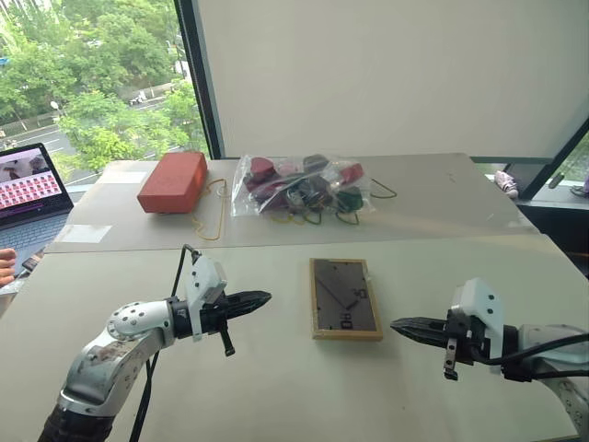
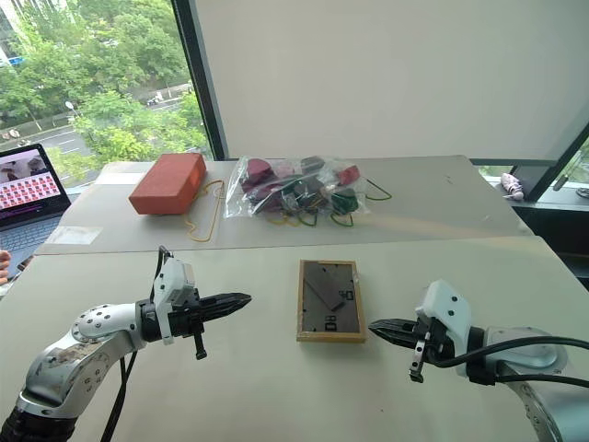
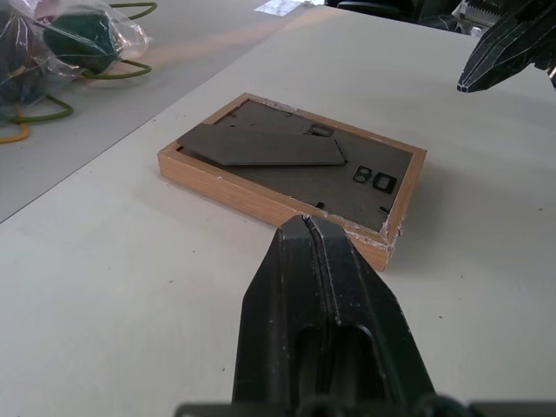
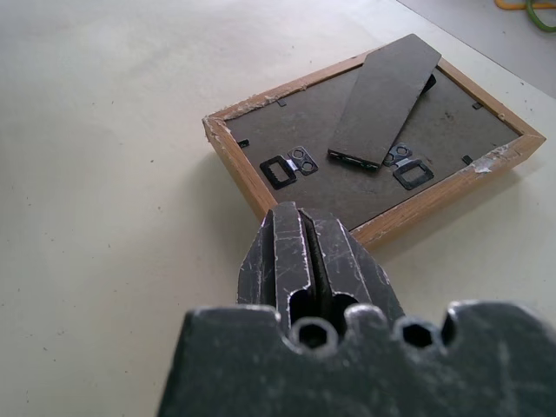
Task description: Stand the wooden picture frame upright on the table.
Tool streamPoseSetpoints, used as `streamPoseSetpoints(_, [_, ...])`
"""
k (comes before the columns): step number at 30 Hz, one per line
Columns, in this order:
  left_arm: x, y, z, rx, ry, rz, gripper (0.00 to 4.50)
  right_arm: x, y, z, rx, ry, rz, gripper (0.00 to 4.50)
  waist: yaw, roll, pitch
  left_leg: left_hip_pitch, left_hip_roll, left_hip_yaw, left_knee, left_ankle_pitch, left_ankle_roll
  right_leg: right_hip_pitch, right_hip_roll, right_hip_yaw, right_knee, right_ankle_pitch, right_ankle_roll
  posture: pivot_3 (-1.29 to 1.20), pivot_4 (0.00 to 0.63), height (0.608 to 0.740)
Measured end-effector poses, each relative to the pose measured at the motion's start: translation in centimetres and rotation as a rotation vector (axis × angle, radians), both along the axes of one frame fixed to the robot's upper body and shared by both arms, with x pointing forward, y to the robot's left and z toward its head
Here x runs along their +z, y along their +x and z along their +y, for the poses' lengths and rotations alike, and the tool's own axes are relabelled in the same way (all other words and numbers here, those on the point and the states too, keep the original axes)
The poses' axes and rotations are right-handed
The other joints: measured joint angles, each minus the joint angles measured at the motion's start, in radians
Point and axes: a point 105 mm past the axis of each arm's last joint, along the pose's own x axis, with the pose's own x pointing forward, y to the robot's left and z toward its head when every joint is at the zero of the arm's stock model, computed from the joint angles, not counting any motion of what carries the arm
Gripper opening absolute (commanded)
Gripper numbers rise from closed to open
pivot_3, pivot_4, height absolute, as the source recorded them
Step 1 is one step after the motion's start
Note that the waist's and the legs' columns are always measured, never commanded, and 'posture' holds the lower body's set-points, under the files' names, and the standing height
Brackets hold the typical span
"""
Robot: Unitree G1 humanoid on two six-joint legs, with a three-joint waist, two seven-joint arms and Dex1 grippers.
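Both end effectors, left (image 1: 260,298) and right (image 1: 401,325), flank the picture frame (image 1: 345,298) pinched shut and empty; they should open, then tip it off the worktop (image 1: 276,387) by its edges.

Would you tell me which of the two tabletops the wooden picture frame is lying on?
The near, bare table; the wooden picture frame lies back-up there, not on the plastic-covered far one.

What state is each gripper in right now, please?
Left gripper: closed, holding nothing, beside the wooden picture frame.
Right gripper: closed, holding nothing, on the frame's other side.
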Motion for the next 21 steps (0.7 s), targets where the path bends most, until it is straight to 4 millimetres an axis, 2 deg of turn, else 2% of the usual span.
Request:
streamPoseSetpoints(2, [-0.1, 0.1, 0.0, 0.009, 0.005, -0.003, 0.0, -0.2, 0.3, -0.1, -0.015, -0.01, -0.001, 0.05, 0.0, 0.0, 0.0, 0.0, 0.0, 0.0, 0.0, 0.0, 0.0, 0.0, 0.0, 0.0, 0.0, 0.0, 0.0, 0.0, 0.15, 0.74])
streamPoseSetpoints(4, [-0.8, 1.3, -0.5, 0.058, 0.01, -0.011, 0.0, -1.2, 2.8, -1.5, -0.139, -0.076, -0.01, 0.05, 0.0, 0.0, 0.0, 0.001, 0.0, 0.001, 0.003, 0.0, 0.0, 0.003, 0.0, 0.0, 0.0, 0.001, 0.001, 0.0, 0.15, 0.74])
streamPoseSetpoints(7, [-3.1, 2.8, -1.4, 0.107, 0.049, 0.017, 0.0, -3.3, 6.1, -4.6, -0.348, -0.199, 0.009, 0.05, 0.0, 0.0, 0.0, 0.002, -0.001, 0.001, 0.003, 0.001, -0.001, 0.003, 0.0, 0.001, 0.0, 0.001, 0.001, 0.0, 0.15, 0.74])
streamPoseSetpoints(9, [-5.1, 3.8, -2.0, 0.129, 0.105, 0.05, 0.0, -4.5, 7.5, -5.0, -0.404, -0.254, 0.014, 0.05, -0.001, 0.0, 0.0, 0.0, 0.0, 0.0, 0.002, 0.001, -0.001, 0.0, 0.0, 0.0, 0.001, 0.001, 0.0, 0.0, 0.15, 0.74])
streamPoseSetpoints(12, [-6.1, 5.2, -3.2, 0.133, 0.144, 0.05, 0.0, -4.9, 8.8, -3.3, -0.4, -0.26, -0.005, 0.05, -0.004, 0.0, 0.0, -0.001, 0.0, 0.001, 0.002, 0.001, -0.002, -0.001, 0.0, 0.001, 0.001, 0.001, 0.0, 0.0, 0.15, 0.74])
streamPoseSetpoints(14, [-5.9, 5.7, -4.2, 0.112, 0.153, 0.02, 0.0, -4.9, 9.5, -2.4, -0.402, -0.26, -0.018, 0.05, -0.009, 0.0, 0.0, -0.001, 0.0, 0.001, 0.002, 0.001, -0.002, -0.001, 0.0, 0.001, 0.0, 0.001, 0.001, 0.0, 0.15, 0.74])
streamPoseSetpoints(21, [-7.0, 5.1, -6.7, -0.003, 0.22, 0.008, 0.0, -4.9, 10.6, 0.8, -0.391, -0.226, -0.04, 0.05, -0.024, 0.0, 0.0, 0.0, 0.0, 0.0, 0.002, 0.001, -0.002, -0.001, 0.0, 0.001, 0.002, 0.001, 0.0, 0.0, 0.15, 0.74])
